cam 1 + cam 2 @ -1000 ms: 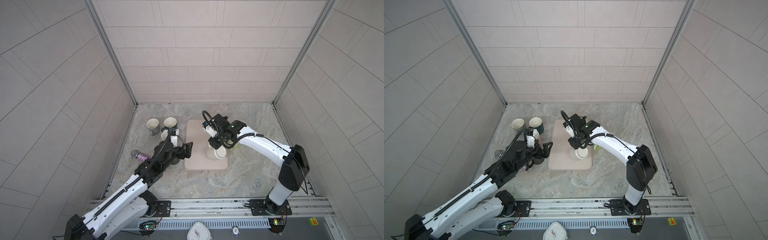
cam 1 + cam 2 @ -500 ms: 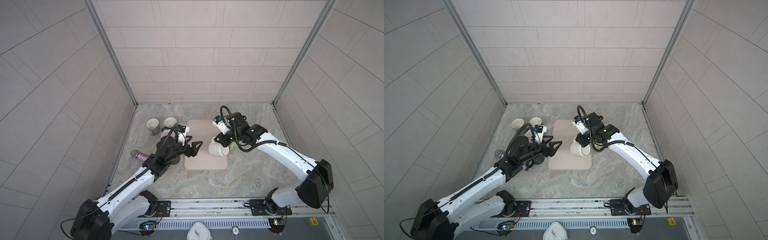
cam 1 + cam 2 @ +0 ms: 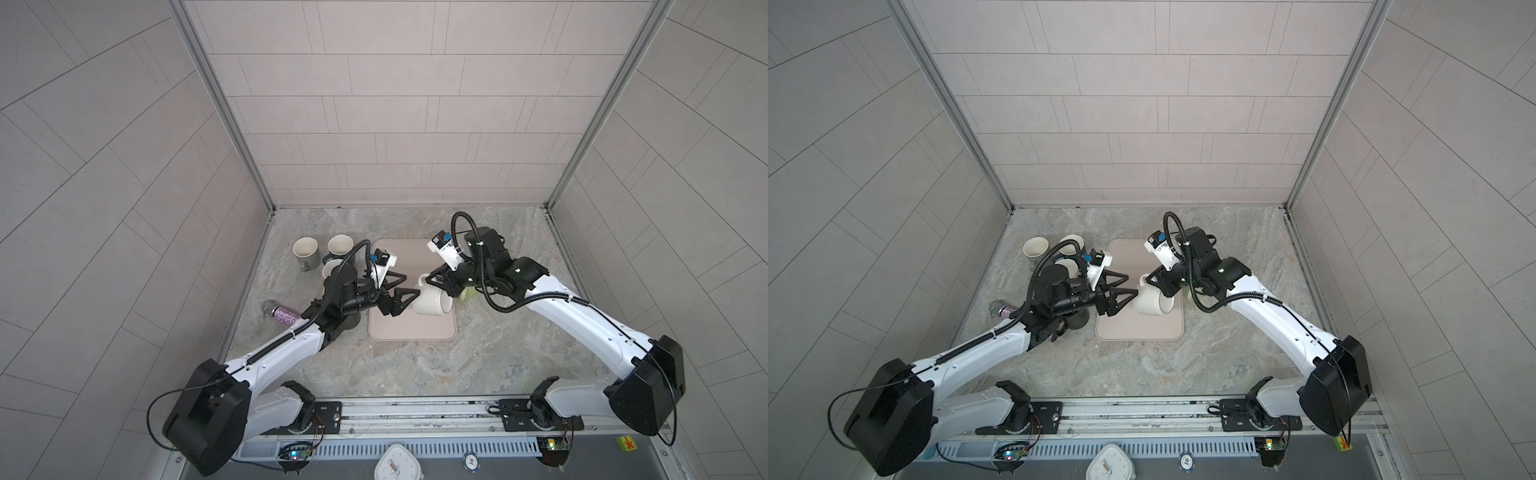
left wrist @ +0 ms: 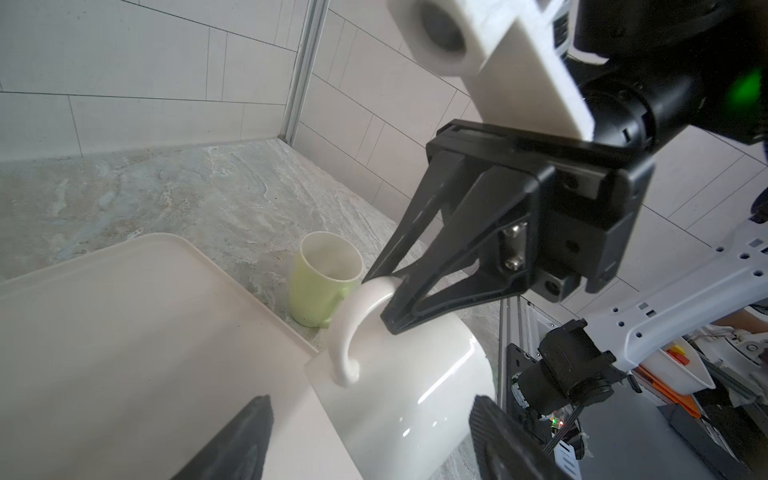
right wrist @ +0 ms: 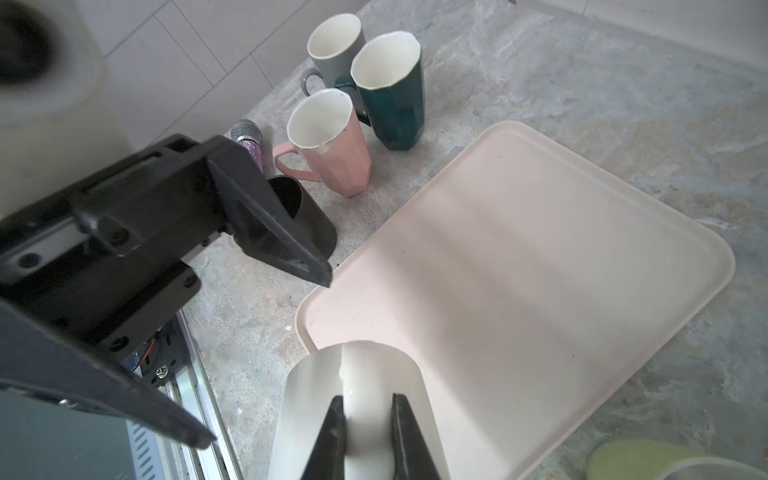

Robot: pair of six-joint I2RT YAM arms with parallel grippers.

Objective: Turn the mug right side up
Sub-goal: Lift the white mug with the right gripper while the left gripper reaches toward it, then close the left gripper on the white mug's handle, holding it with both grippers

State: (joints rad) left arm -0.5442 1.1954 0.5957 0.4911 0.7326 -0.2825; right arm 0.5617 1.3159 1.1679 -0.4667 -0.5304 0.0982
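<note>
The white mug [image 3: 432, 305] [image 3: 1152, 305] hangs tipped on its side above the pale pink tray [image 3: 411, 332] [image 3: 1138, 332]. My right gripper [image 3: 434, 280] [image 5: 368, 399] is shut on the mug's handle, and the mug's body [image 5: 353, 386] fills the space under its fingers. My left gripper [image 3: 413, 285] [image 3: 1131, 285] reaches in from the left and stands open. In the left wrist view its two fingers flank the mug [image 4: 407, 395], and I cannot tell whether they touch it. The right gripper [image 4: 380, 301] shows there, pinching the handle from above.
A light green mug [image 3: 467, 294] [image 4: 320, 282] stands just off the tray's right edge. Left of the tray stand a grey mug [image 3: 305, 251], a dark teal mug [image 3: 340, 245], a pink mug [image 5: 328, 141] and a black mug [image 5: 307, 216]. A glittery microphone [image 3: 280, 313] lies by the left wall.
The right gripper has lifted the mug off the tray and tipped it sideways. The left gripper has moved in toward the mug, and its jaws have narrowed.
</note>
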